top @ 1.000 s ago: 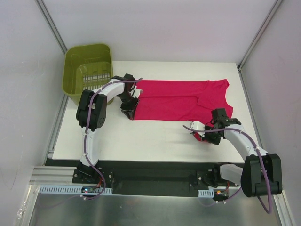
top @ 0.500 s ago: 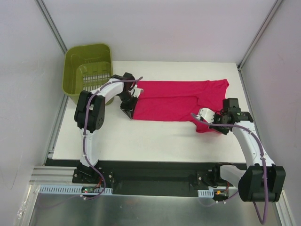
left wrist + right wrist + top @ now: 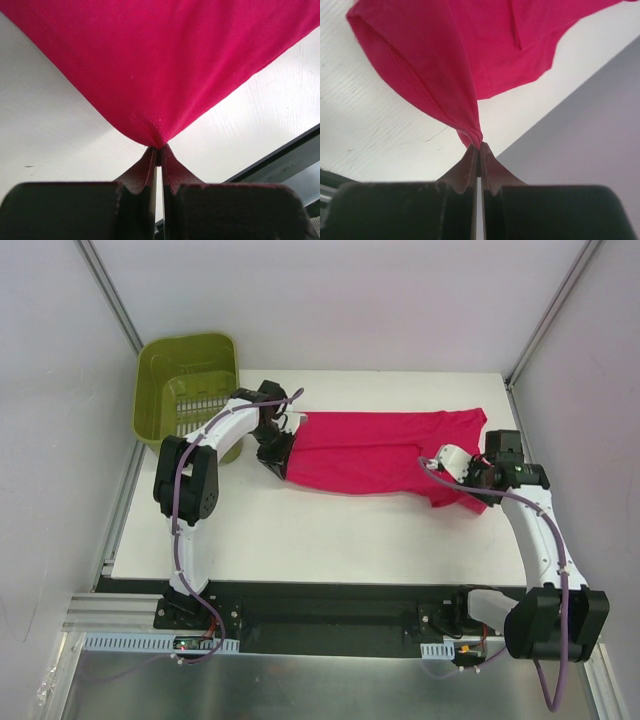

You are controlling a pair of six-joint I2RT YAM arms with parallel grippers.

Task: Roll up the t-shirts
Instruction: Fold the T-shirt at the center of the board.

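Across the middle of the white table, the magenta-red t-shirt lies spread out sideways, reaching from about 9 o'clock to about 3 o'clock in the overhead view. Most of it is flat, with a few creases toward the 3 o'clock end.

At the shirt's 9 o'clock end, the left gripper is clenched on a corner of the fabric. From the left wrist, its two fingers are pressed together with a pointed tip of cloth pinched between them. The rest of the shirt fans out wide from that point over the table.

At the 3 o'clock end, the right gripper is likewise clamped on the shirt's near corner. The right wrist view shows its fingers closed on a gathered pleat of fabric. A stitched hem runs along the fold at the 10 o'clock side of that view, and the cloth there is lifted and bunched rather than flat.

A green plastic basket stands at the table's 10 o'clock corner, beside the left arm's elbow and apart from the shirt.
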